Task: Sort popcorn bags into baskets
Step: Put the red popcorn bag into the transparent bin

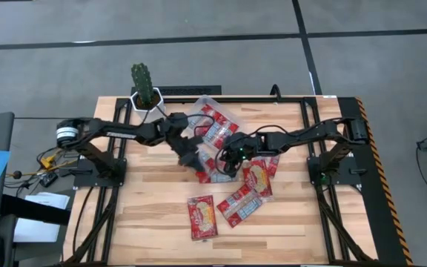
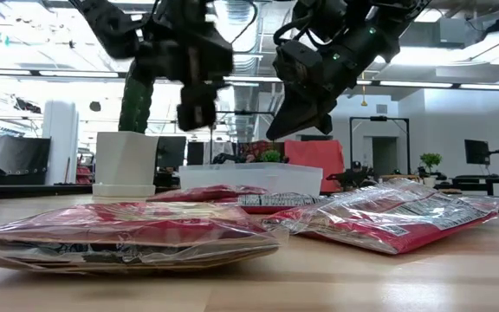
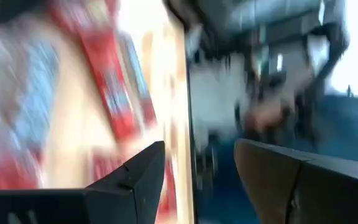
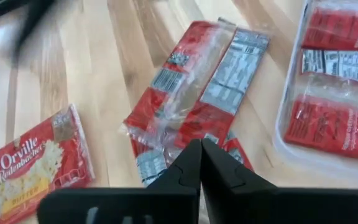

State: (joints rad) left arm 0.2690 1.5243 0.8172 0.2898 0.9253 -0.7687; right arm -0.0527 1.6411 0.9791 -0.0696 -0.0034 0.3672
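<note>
**Both arms hovering mid-counter, nothing gripped**

Right gripper [image 4: 201, 163] jaws pressed together, empty, hanging over the flat red film popcorn bags [image 4: 191, 93] lying beside the clear shallow plastic basket [image 4: 291, 146] — three bags inside already. Left gripper [image 3: 197, 168] jaws apart, empty, raised nearby. Bags are looking light, floppy, slick — best pinching a crimped end seam.

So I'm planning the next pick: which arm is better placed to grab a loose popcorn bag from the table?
Probably the right. The right gripper hangs shut directly above the loose popcorn bags beside the clear tray. The left gripper is open but raised, pointing off past the table edge.
</note>
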